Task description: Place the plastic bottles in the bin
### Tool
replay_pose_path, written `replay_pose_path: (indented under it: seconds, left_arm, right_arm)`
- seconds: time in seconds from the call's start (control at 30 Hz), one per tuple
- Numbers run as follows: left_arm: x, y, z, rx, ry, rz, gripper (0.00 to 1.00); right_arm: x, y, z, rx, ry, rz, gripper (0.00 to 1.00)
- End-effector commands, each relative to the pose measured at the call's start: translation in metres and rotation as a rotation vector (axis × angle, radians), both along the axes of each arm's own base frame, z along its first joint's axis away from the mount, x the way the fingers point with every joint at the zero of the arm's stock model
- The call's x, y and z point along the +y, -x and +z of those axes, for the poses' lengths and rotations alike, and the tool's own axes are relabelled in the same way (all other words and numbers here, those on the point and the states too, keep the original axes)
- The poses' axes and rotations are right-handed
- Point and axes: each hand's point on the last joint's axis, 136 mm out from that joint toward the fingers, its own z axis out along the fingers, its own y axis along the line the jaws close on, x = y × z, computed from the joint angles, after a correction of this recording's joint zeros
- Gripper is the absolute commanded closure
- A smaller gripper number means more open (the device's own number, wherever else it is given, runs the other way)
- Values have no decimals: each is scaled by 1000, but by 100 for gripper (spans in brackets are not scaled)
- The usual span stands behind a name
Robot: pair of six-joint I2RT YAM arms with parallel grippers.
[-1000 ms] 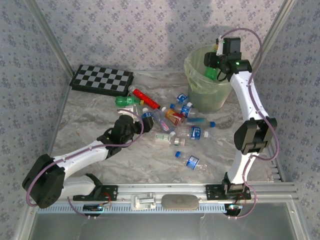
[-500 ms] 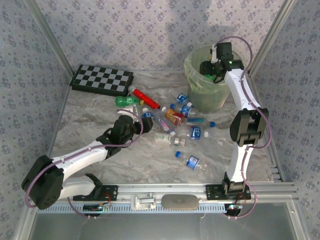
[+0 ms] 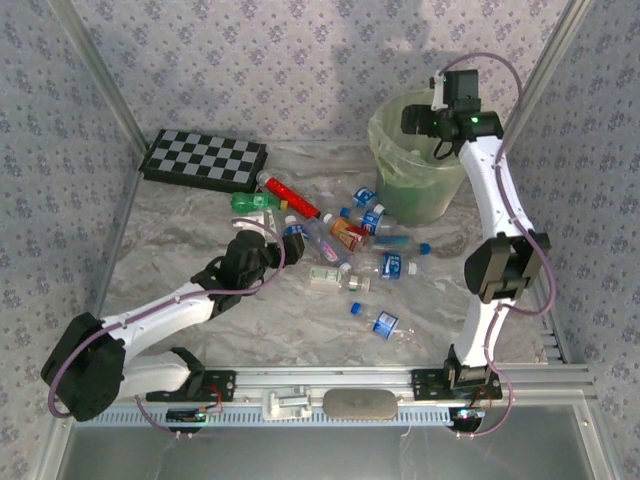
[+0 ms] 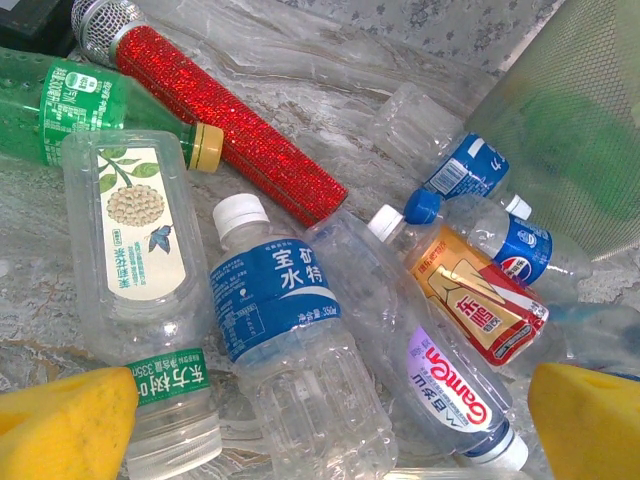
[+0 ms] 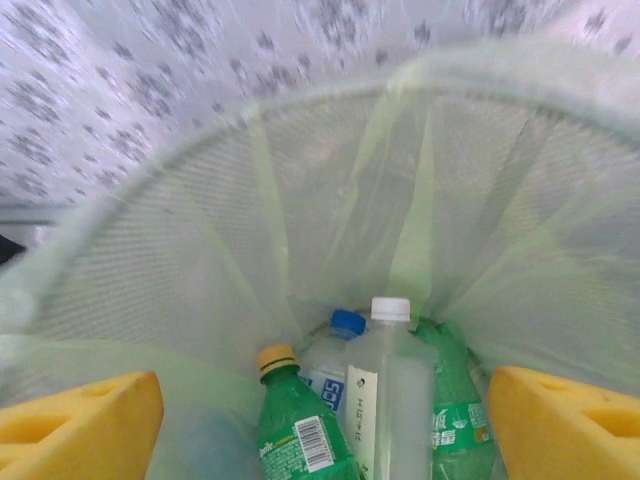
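Right gripper (image 5: 320, 425) hangs over the bin (image 5: 200, 250) with its fingers spread and nothing between them. Four or so bottles (image 5: 385, 400) already lie at the bottom. Left gripper (image 4: 320, 420), also spread and empty, hovers low above the heap (image 4: 280, 330) of loose ones on the table (image 3: 160, 230), beside a red stick (image 4: 230, 120). Judging by the overhead view, roughly ten are left outside, so most of the job is not yet done.

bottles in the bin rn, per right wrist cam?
4: yellow-capped green bottle front left, blue-capped bottle behind, white-capped bottle centre, other green bottle right. More may lie beneath.
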Motion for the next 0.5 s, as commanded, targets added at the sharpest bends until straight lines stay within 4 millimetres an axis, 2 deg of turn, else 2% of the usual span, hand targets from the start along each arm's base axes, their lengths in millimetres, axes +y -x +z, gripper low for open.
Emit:
replay_pose_path:
  seconds: [0.0, 0.1, 0.2, 0.33, 0.47]
  left_arm:
    - [-1, -7, 16, -40, 20, 12, 0]
    - [-2, -8, 16, -41, 27, 16, 0]
    - [-2, -10, 17, -42, 32, 21, 0]
    - [-5, -12, 19, -46, 31, 15, 0]
    - [-9, -15, 19, -44, 32, 7, 0]
  right_arm:
    - [11, 34, 66, -158, -10, 46, 12]
    - [29, 62, 80, -196, -54, 120, 10]
    - [49, 93, 84, -231, -109, 195, 6]
    - [75, 139, 75, -248, -149, 301, 1]
    - [100, 178, 49, -206, -168, 389, 0]
